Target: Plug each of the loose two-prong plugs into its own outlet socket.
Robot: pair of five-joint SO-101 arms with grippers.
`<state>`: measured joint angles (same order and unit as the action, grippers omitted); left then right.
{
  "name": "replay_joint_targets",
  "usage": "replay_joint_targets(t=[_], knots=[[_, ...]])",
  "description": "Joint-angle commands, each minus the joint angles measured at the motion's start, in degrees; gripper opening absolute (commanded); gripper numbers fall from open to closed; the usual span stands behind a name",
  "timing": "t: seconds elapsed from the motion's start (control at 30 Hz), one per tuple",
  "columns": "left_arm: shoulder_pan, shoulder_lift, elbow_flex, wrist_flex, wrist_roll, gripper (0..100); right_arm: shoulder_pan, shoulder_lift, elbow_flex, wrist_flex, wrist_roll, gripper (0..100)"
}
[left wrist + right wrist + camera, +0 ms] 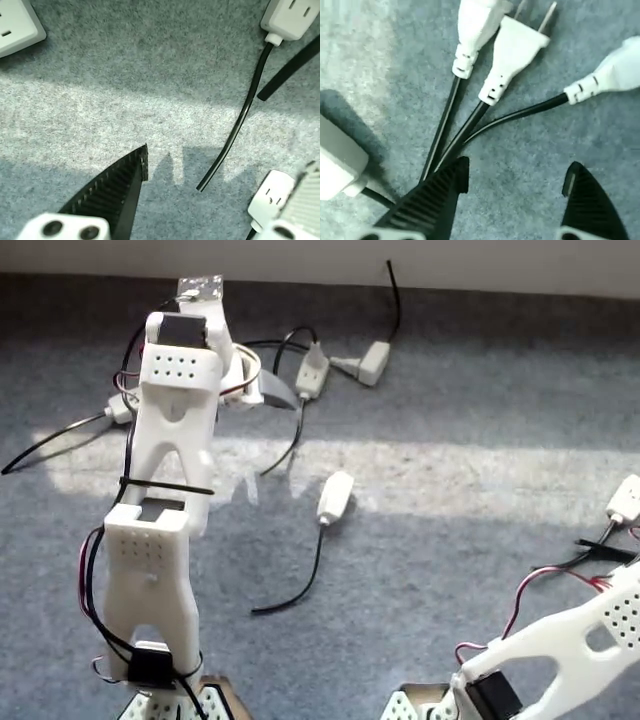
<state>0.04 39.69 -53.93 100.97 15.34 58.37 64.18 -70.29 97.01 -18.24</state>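
Note:
In the right wrist view my right gripper [517, 182] stands open over a fan of black cords. Just beyond its fingers [451, 182] lies a white two-prong plug [517, 47] with bare prongs. A second white plug [476, 25] lies beside it and a third [615, 70] off to the side. In the left wrist view one black finger [127, 180] of my open left gripper [215, 192] hovers over bare carpet between white outlet sockets [292, 15] [270, 195] [12, 22]. From above, the left gripper [262, 385] sits at the back left, next to a socket [313, 370].
Grey carpet covers the floor, with a sunlit band across the middle. A lone socket [335, 498] with a short black cord lies at the centre. More white pieces lie at the back [370, 362], far left [120, 408] and right edge [625, 500]. A wall runs along the back.

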Motion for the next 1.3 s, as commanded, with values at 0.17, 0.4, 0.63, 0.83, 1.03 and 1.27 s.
replay_joint_targets(t=[0.17, 0.4, 0.63, 0.83, 1.03, 1.27], knots=[[0.6, -0.6, -0.2, -0.2, 0.5, 44, -1.0, 6.8, -1.0, -6.8, -2.0, 20.9], [1.0, -0.6, -0.2, -0.2, 0.5, 44, 0.0, 5.1, -10.2, -1.3, -1.9, 16.7], [3.2, -0.6, -0.2, -0.5, 0.5, 44, -2.7, 4.4, -25.6, 3.8, -2.5, 16.7], [3.9, -0.6, -0.2, -0.4, 0.5, 44, -5.8, 4.6, -24.8, 3.8, -6.8, 16.7], [2.9, -0.7, -0.2, -0.3, 0.5, 44, -6.1, 10.1, -20.3, 1.5, -7.6, 16.7], [1.6, -0.6, -0.3, -0.5, 0.5, 44, -5.9, 14.3, -20.4, 0.5, -7.3, 16.3]])
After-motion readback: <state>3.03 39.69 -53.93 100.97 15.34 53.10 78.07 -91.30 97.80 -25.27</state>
